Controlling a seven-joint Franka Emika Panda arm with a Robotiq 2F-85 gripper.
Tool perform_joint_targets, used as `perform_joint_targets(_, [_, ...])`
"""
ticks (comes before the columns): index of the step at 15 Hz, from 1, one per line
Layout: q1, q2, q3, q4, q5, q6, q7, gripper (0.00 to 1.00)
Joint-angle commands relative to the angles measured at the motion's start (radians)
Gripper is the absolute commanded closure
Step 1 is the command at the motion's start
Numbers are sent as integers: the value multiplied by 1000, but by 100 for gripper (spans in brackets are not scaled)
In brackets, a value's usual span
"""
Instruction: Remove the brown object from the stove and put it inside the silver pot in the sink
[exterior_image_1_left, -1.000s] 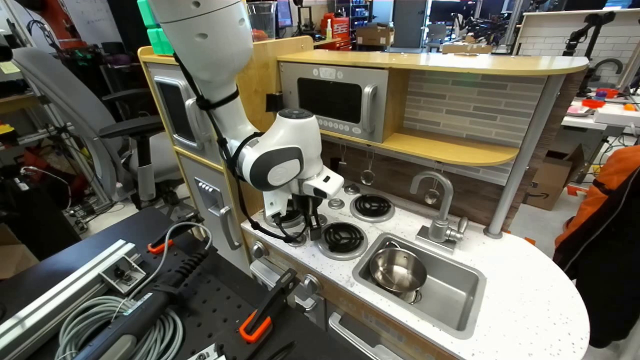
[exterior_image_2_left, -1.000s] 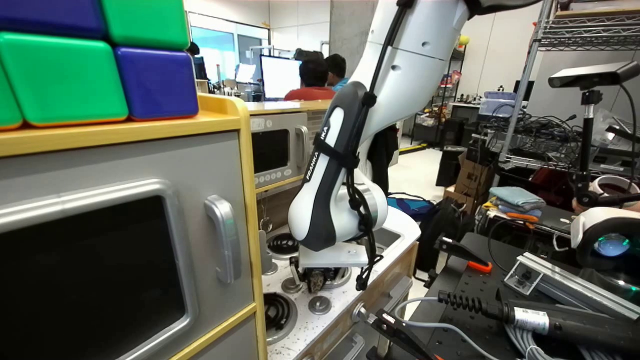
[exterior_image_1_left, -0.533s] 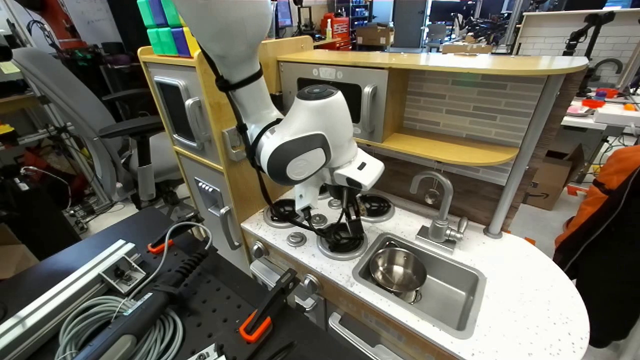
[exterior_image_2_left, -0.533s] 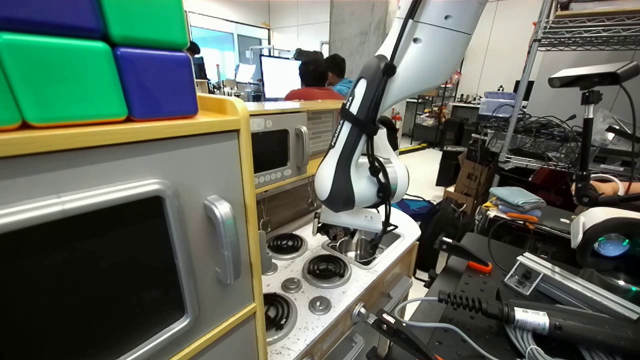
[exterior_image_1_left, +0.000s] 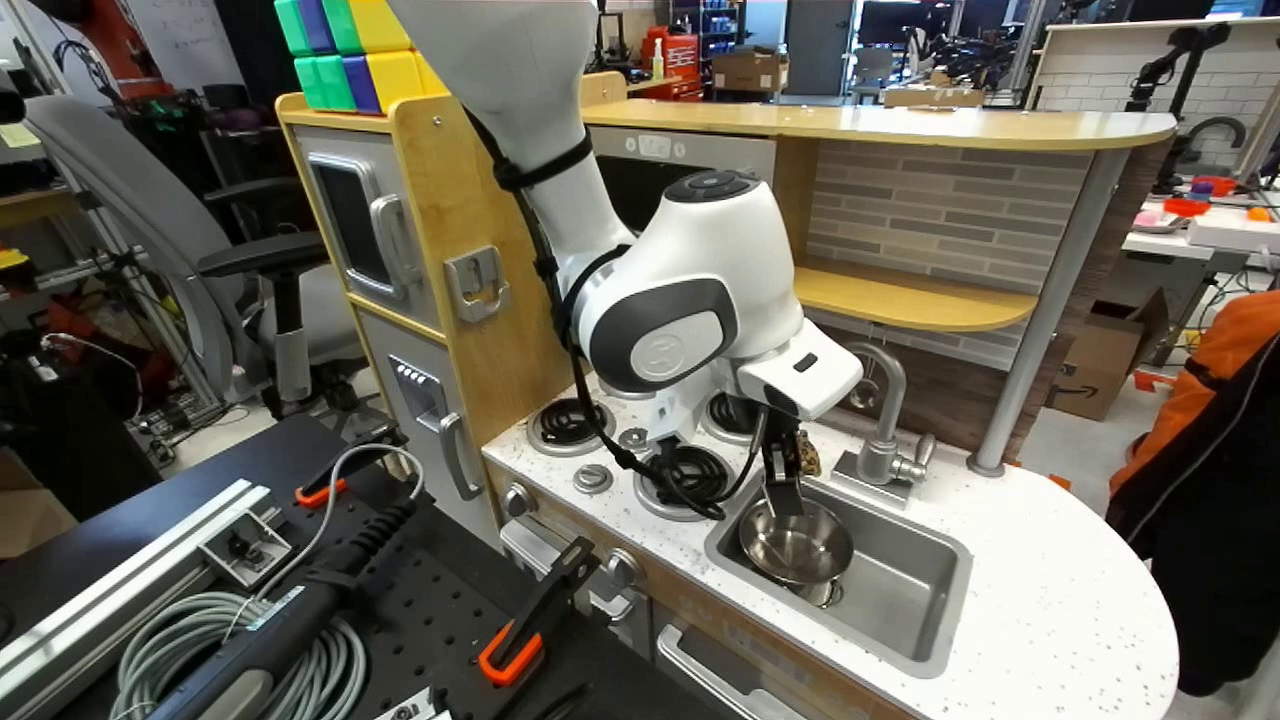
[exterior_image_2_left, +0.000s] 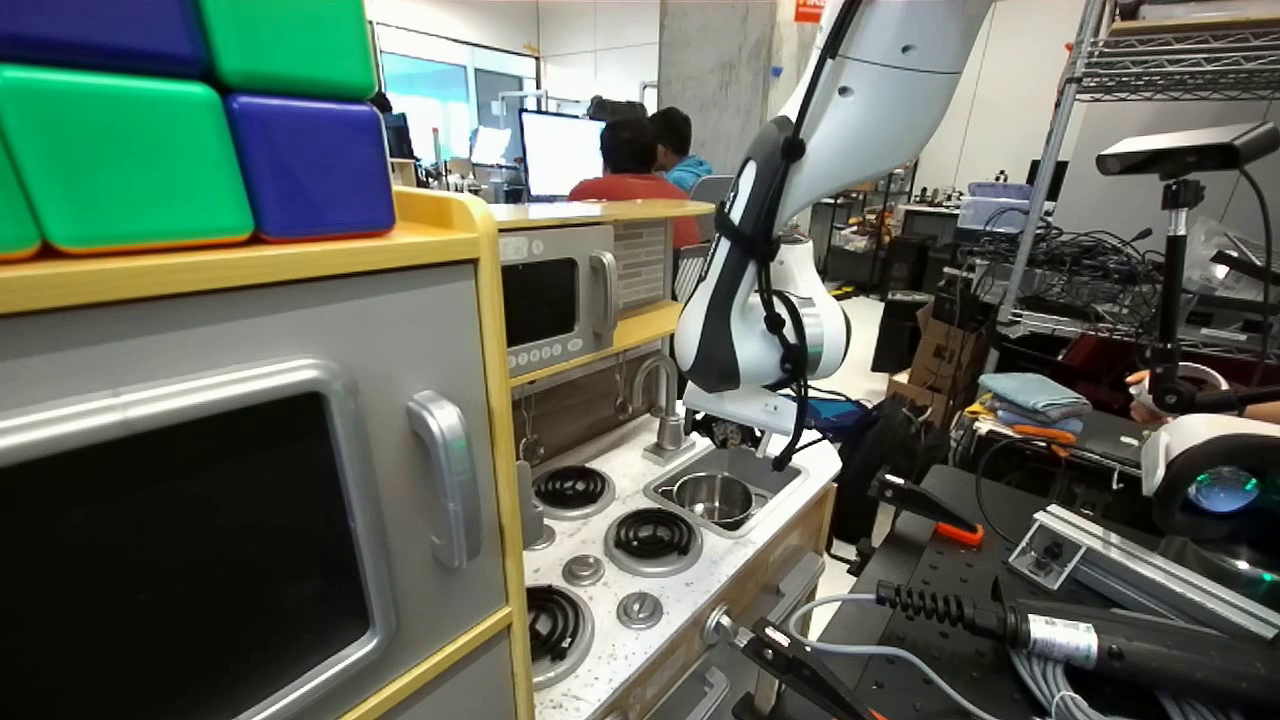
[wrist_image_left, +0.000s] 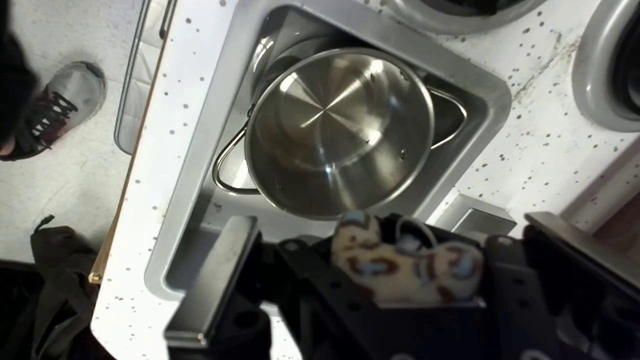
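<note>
The brown object (wrist_image_left: 395, 280) is a small cream-and-brown patterned piece. It sits between the fingers of my gripper (wrist_image_left: 400, 262), deep near the palm and off the stove. In the exterior views the brown object (exterior_image_1_left: 808, 455) (exterior_image_2_left: 728, 433) shows beside the gripper (exterior_image_1_left: 783, 485). The gripper is above the sink (exterior_image_1_left: 955, 600). The silver pot (exterior_image_1_left: 796, 545) stands upright in the sink with an empty interior. In the wrist view the silver pot (wrist_image_left: 330, 130) lies ahead of the gripper, and the brown object overlaps its near rim. The stove (exterior_image_2_left: 600, 610) shows bare burners.
The chrome tap (exterior_image_1_left: 885, 420) stands behind the sink, close to the gripper. Its base (wrist_image_left: 470, 215) shows in the wrist view. A wooden shelf (exterior_image_1_left: 910, 295) and toy microwave (exterior_image_2_left: 540, 300) are above the counter. The tall cabinet (exterior_image_2_left: 490, 420) stands beside the stove.
The arm has moved from over the stove to over the sink, and the brown object has travelled with the gripper. The silver pot has not moved.
</note>
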Motion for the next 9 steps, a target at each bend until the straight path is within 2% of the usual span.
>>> perform_joint_targets(1, [-81,3,84,52,32,-24,3,67])
perform_joint_targets(4, [-117,-14,128,44,37,-18,-8,45])
perform_joint_targets(9, [-224,-144,252,-84,32,-4,-84,9])
